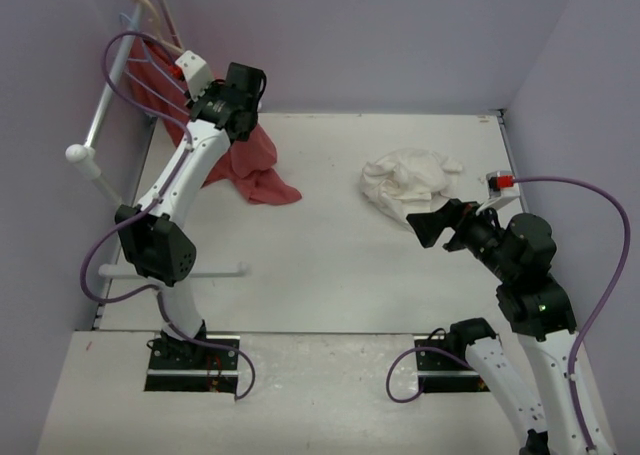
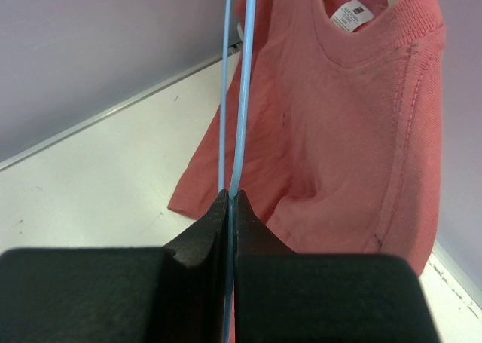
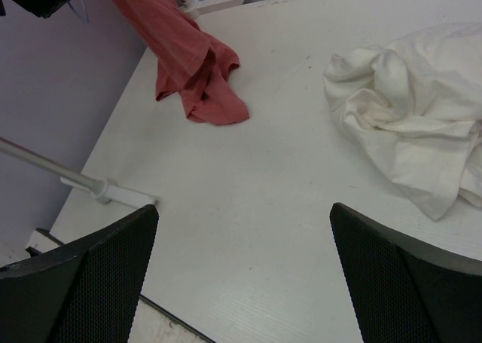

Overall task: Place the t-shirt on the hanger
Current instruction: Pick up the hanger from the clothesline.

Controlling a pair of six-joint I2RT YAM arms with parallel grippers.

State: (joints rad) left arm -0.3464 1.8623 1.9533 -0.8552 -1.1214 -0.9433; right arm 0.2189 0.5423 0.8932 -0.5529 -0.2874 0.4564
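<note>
The white, wrinkled t-shirt [image 1: 410, 178] lies crumpled on the table at the right rear; it also shows in the right wrist view [image 3: 414, 124]. The thin light-blue wire hanger [image 2: 242, 94] runs up from between my left fingers, in front of the red shirt. My left gripper [image 2: 230, 196] is shut on the hanger's wire, up by the rack at the rear left [image 1: 243, 83]. My right gripper [image 1: 432, 225] is open and empty, hovering just in front of the t-shirt, its fingertips wide apart in the right wrist view [image 3: 245, 207].
A red t-shirt [image 1: 245, 160] hangs from a pale wooden hanger [image 1: 160, 10] on the white rack [image 1: 95, 125] at the left, its hem trailing on the table [image 3: 203, 94]. The rack's foot bar [image 3: 113, 192] lies along the left side. Lavender walls enclose the table.
</note>
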